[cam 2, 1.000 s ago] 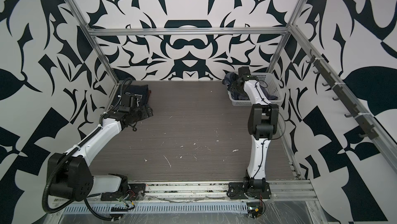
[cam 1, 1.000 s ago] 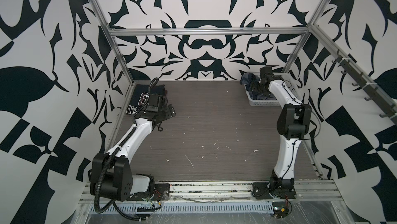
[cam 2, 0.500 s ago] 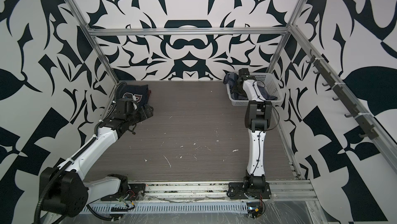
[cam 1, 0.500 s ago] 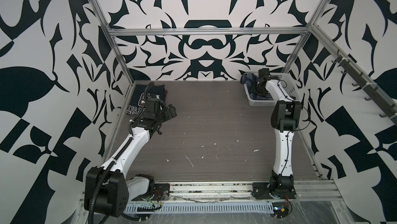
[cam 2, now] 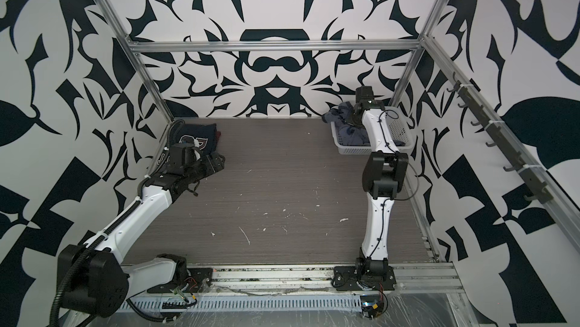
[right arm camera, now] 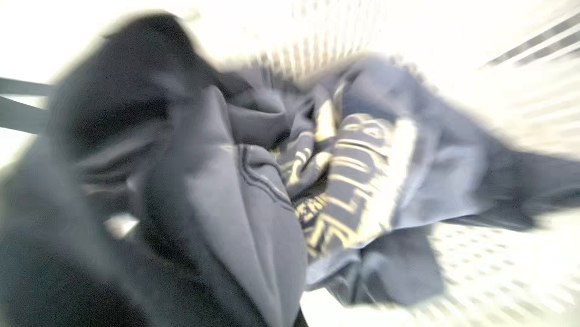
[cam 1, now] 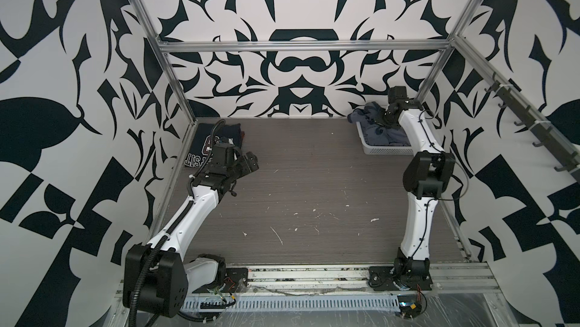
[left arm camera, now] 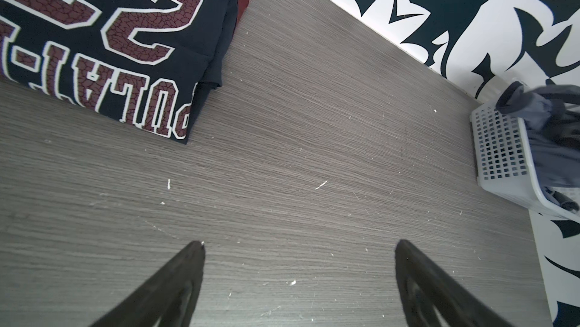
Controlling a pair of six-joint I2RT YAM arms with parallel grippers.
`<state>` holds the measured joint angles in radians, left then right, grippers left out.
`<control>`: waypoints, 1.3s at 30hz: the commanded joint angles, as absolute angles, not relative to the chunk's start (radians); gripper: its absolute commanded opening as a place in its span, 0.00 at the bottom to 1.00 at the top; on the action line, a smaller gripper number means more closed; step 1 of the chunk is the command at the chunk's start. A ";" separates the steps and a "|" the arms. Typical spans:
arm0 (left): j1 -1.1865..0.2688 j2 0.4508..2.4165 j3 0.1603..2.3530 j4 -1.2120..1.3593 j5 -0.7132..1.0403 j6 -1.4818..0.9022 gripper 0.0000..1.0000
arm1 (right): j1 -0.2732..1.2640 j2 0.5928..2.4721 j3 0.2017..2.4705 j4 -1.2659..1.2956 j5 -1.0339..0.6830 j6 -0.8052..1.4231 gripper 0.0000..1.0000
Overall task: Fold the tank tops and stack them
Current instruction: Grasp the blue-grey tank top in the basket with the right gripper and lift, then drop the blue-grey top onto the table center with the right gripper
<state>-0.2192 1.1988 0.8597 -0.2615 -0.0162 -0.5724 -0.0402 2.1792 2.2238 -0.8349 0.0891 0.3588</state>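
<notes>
A folded navy tank top (cam 1: 201, 140) with dark-red "23" lettering outlined in white lies flat at the far left corner of the grey wood-grain table (cam 1: 314, 184), close to the patterned wall, with a strip of dark-red trim showing along one edge in the left wrist view (left arm camera: 94, 42). Just beside it, toward the middle of the table, the left gripper (cam 1: 251, 165) hangs over bare tabletop with its jaws spread wide and nothing between them; its two dark fingertips (left arm camera: 194, 253) frame only scuffed wood. At the far right corner, a white perforated basket (cam 1: 386, 150) stands against the wall and holds a crumpled slate-blue tank top (cam 1: 376, 130), part of which is bunched up over the basket's rim on the side facing the table's middle. The right gripper (cam 1: 383, 118) reaches down into that heap with its jaws closed. The right wrist view is badly blurred, showing rumpled blue-grey fabric (right arm camera: 251, 184) with pale lettering against the basket's bright mesh, and whether cloth is pinched between the jaws cannot be made out. In both top views the two garments lie well apart, at opposite far corners.
</notes>
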 commanded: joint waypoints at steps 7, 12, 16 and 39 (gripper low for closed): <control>-0.218 1.132 0.831 -0.287 -0.004 -0.583 0.97 | 0.101 1.848 2.296 -0.849 0.172 0.303 0.00; -0.218 1.105 0.827 -0.301 -0.015 -0.581 0.97 | 0.260 1.749 2.302 -0.862 0.150 0.288 0.00; -0.218 1.087 0.816 -0.313 -0.028 -0.577 0.97 | 0.401 1.685 2.228 -0.838 0.098 0.301 0.00; -0.355 1.222 0.929 -0.647 0.081 -0.571 0.93 | 0.742 1.433 1.217 -0.617 0.020 0.508 0.86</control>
<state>-0.2749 1.1831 0.8833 -0.5652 0.0475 -0.5846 0.7444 1.5349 1.2652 -0.6773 0.0299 0.4515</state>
